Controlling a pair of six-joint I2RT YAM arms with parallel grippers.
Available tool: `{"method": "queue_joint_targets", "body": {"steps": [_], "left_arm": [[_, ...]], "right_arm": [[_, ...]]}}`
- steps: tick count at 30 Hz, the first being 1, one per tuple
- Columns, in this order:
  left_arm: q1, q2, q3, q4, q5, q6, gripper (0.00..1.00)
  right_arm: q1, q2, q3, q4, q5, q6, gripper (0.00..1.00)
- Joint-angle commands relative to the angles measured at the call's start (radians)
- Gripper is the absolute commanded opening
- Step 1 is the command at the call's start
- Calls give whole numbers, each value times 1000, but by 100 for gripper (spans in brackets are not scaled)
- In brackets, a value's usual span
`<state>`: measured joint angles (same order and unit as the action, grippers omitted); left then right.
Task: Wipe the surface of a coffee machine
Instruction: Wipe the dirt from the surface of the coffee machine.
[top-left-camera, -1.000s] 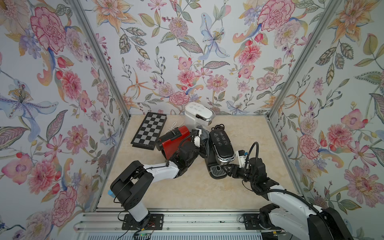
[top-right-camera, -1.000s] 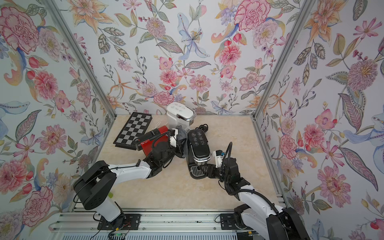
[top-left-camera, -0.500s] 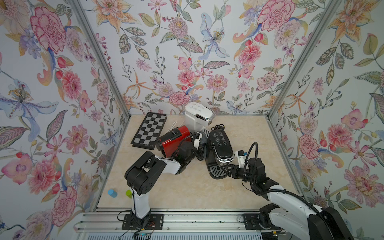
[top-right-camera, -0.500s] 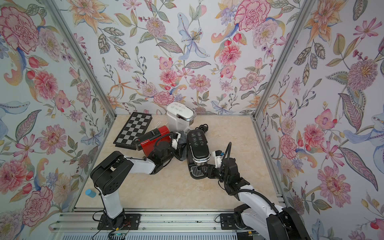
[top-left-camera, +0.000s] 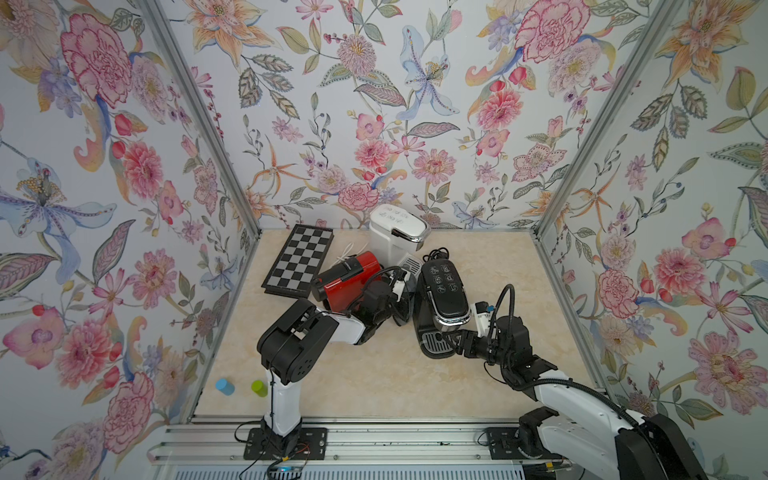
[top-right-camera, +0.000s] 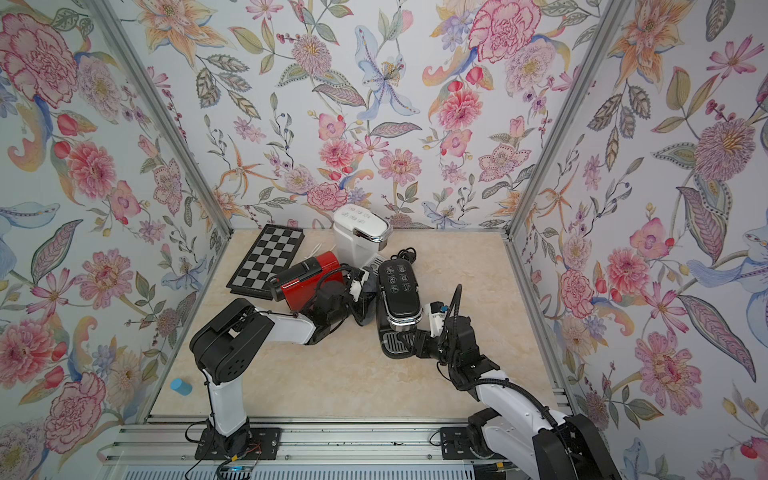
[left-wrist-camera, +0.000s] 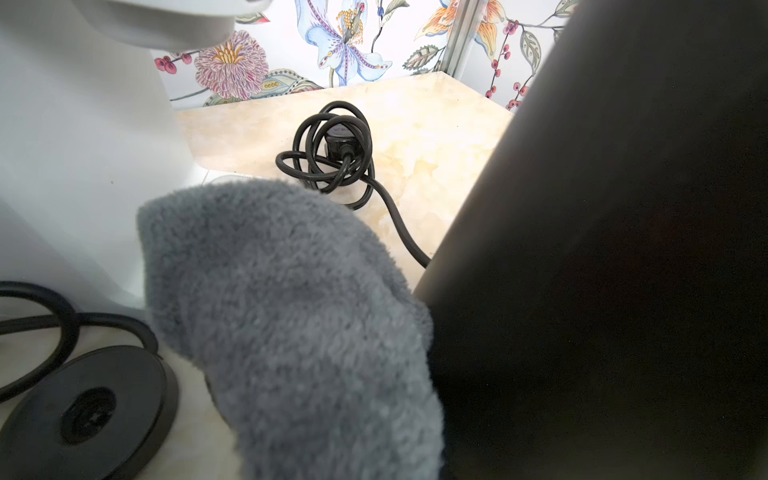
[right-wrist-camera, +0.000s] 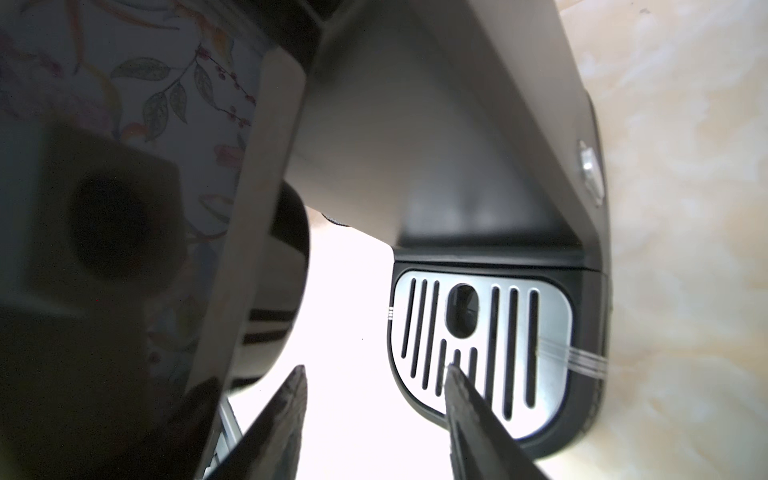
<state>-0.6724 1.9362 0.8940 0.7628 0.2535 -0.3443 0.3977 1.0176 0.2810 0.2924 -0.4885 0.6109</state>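
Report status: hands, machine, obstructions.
Left hand shut on grey cloth, cloth against black coffee machine. Right hand open at its drip tray. White machine and coiled cord close by the cloth.

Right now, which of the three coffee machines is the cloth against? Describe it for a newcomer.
Three coffee machines cluster mid-table beside a chessboard. The grey cloth lies against the black coffee machine, nearest the right arm. Unlike the red machine and the white machine, it has a glossy top with white button icons.

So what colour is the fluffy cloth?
Grey. The cloth shows best in the left wrist view.
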Motion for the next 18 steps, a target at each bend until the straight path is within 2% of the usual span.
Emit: {"method": "queue_joint_targets", "body": {"steps": [1,5,8,13,18], "left_arm": [[-30,-40,-44,14,125,1,3],[-35,-82,-93,80,145,-37,3],[-35,-120,-89,68,132,-23,4],[-28,-126,21,-79,70,97,5],[11,-80,120,-120,143,125,5]], "right_arm": [[-10,-15,36,-35,17,-35,54],[-26,-28,41,-53,12,-41,55],[-39,-30,44,-60,7,-46,55],[-49,-38,50,-64,-7,-42,55],[-51,-61,49,-83,-8,-42,55]]}}
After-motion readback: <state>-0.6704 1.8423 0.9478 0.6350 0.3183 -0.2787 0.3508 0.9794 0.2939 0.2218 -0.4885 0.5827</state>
